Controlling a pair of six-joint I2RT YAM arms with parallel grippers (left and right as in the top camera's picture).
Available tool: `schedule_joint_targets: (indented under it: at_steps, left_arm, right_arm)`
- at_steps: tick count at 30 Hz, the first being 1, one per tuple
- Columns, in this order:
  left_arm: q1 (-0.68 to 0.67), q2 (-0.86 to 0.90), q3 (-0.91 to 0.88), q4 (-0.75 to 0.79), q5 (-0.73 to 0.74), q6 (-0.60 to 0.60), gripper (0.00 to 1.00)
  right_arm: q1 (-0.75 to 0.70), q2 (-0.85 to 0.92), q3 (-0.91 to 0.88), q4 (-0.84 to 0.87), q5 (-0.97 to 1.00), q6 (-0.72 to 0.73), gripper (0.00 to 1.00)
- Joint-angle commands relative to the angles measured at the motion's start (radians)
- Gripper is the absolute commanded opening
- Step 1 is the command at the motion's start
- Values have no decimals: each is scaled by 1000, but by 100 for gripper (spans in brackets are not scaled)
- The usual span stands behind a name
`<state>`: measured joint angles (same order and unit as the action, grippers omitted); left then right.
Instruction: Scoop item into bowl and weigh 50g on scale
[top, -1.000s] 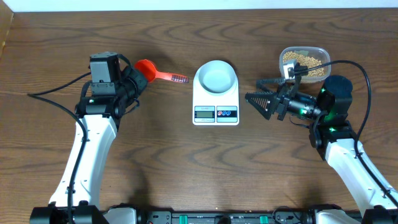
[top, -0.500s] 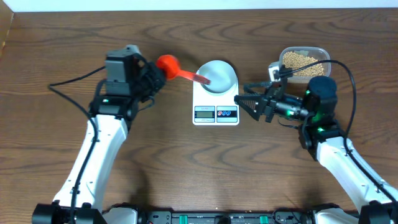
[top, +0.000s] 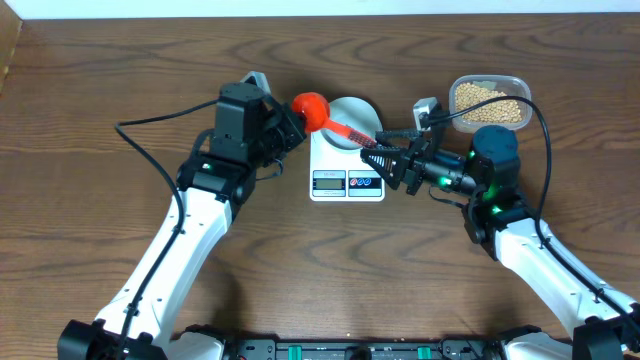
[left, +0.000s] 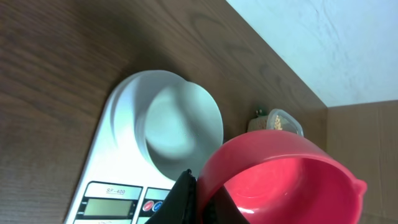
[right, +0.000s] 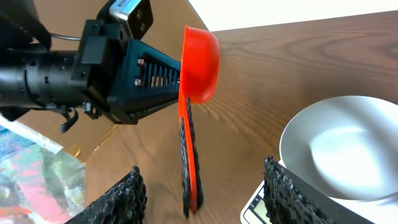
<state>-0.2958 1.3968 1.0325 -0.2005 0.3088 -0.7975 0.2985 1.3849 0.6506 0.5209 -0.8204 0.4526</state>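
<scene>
My left gripper (top: 292, 122) is shut on the rim of a red scoop (top: 310, 108), whose cup is empty. The scoop's ridged handle (top: 352, 133) reaches out over the pale bowl (top: 366, 114), which sits empty on the white scale (top: 347, 183). My right gripper (top: 376, 158) is open, its jaws standing either side of the handle's end (right: 189, 168) without touching it. The item, tan beans (top: 488, 98), fills a clear tub at the back right. In the left wrist view the scoop cup (left: 280, 180) hangs beside the bowl (left: 177, 130).
The clear tub (top: 520, 100) stands right behind my right arm. The table's far edge runs along a pale wall (top: 320, 8). Cables trail from both arms over the wooden tabletop (top: 80, 200).
My left arm has carried the scoop rightward until its handle lies over the bowl. My right gripper has moved left to the handle, and its jaws have narrowed.
</scene>
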Motion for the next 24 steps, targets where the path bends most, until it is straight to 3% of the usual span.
schedule_joint_targets:
  at_steps: [1, 24]
  left_arm:
    - [-26, -5, 1, 8, -35, -12, 7]
    - [-105, 43, 1, 35, -40, -98, 7]
  right_arm:
    - [28, 1, 20, 4, 60, -5, 57]
    - [38, 1, 20, 19, 63, -4, 32]
